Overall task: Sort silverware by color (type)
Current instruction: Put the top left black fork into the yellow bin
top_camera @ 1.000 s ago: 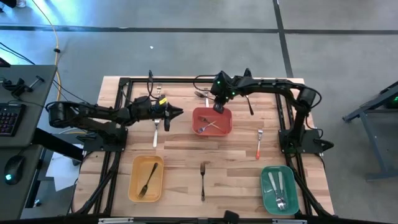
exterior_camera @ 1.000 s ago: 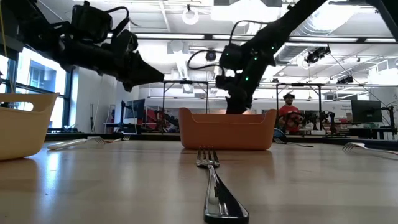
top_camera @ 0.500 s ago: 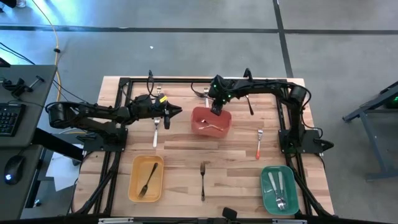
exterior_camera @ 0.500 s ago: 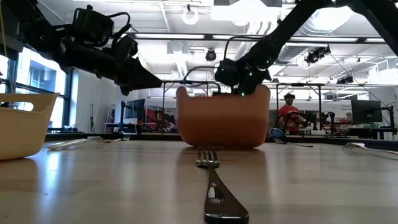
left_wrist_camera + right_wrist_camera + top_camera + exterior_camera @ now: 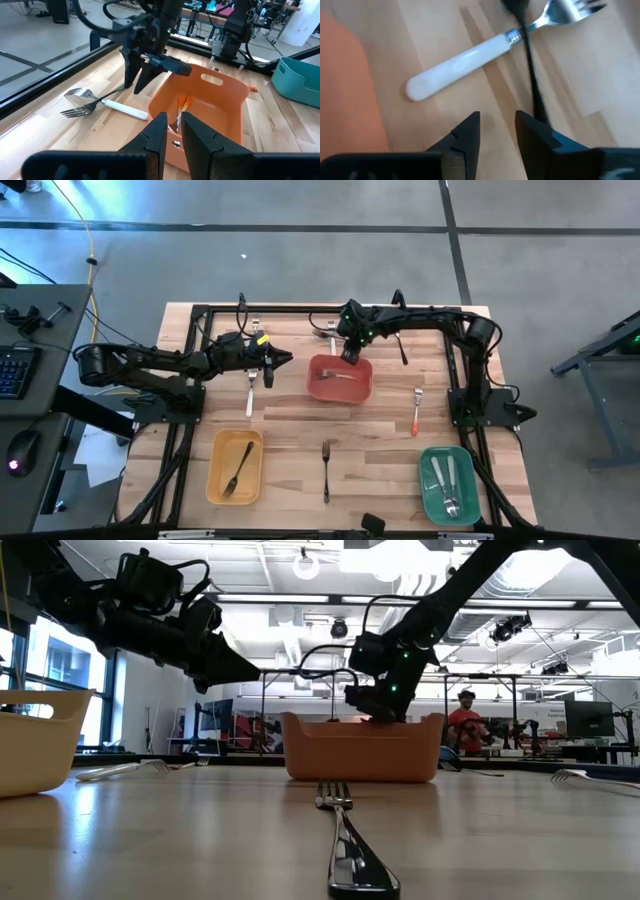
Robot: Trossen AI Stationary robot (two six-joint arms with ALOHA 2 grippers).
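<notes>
The right end effector (image 5: 347, 354) is being held at the far rim of the red bin (image 5: 340, 379) near the desk's (image 5: 380, 440) far edge, fingers (image 5: 465, 135) parted and gripping nothing; a white-handled fork (image 5: 465, 60) is lying on the wood just beyond it; red-handled silverware (image 5: 181, 107) is lying inside the bin; the left end effector (image 5: 283, 360) is hovering beside the bin, nearly clenched, empty.

From my right wrist, the white-handled metal fork (image 5: 470, 60) loses its tines past the picture's edge, the dark-handled utensil (image 5: 529, 75) crossing it is blurred, and only a corner of the red-orange plastic bin (image 5: 345, 90) shows.
</notes>
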